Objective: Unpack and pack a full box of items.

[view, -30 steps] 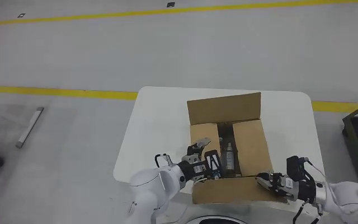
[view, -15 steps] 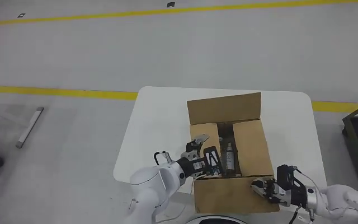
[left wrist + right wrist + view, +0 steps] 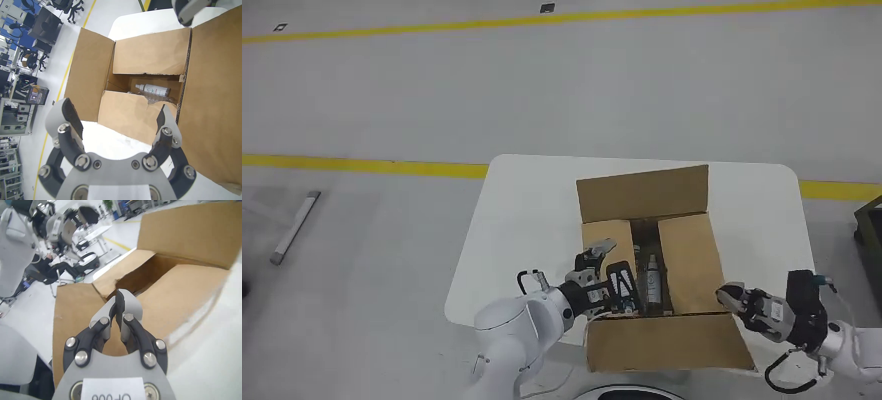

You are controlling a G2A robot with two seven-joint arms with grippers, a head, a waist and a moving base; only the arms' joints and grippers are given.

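Cardboard box (image 3: 642,195) sits with its flaps open on the white surface (image 3: 522,230), from centre to near edge; a spray bottle (image 3: 153,91) lies inside. Left tool (image 3: 115,108) is spread wide, empty, at the box's left side. Right tool (image 3: 118,302) is pinched closed, empty, at the box's near-right corner.

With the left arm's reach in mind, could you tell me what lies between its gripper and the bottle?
In the left wrist view, a folded-in cardboard flap lies between the left gripper and the bottle.
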